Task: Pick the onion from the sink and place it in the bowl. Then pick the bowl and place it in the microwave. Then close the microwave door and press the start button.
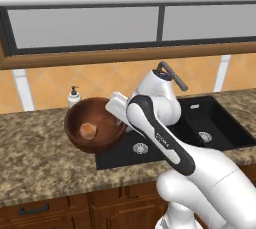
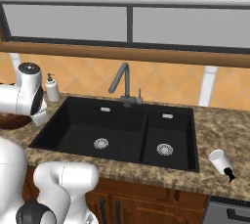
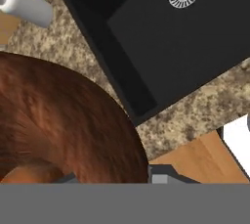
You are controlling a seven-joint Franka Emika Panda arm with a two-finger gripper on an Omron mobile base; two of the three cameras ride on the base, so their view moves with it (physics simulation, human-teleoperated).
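With the onion (image 1: 88,131) already lying in the bowl (image 1: 80,118) left of the sink (image 1: 220,123), my gripper (image 1: 119,109) pinches the rim, so I'd lift slowly and level toward the microwave.

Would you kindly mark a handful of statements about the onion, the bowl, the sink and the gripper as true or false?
1. The onion lies inside the bowl. True.
2. The bowl sits in the sink's left basin. False: it is over the counter, left of the sink.
3. The gripper is closed on the bowl's rim. True: one finger sits inside, one outside.
4. Both sink basins hold dishes. False: only their silver drains show.
5. A white soap dispenser stands behind the bowl by the wall. True.
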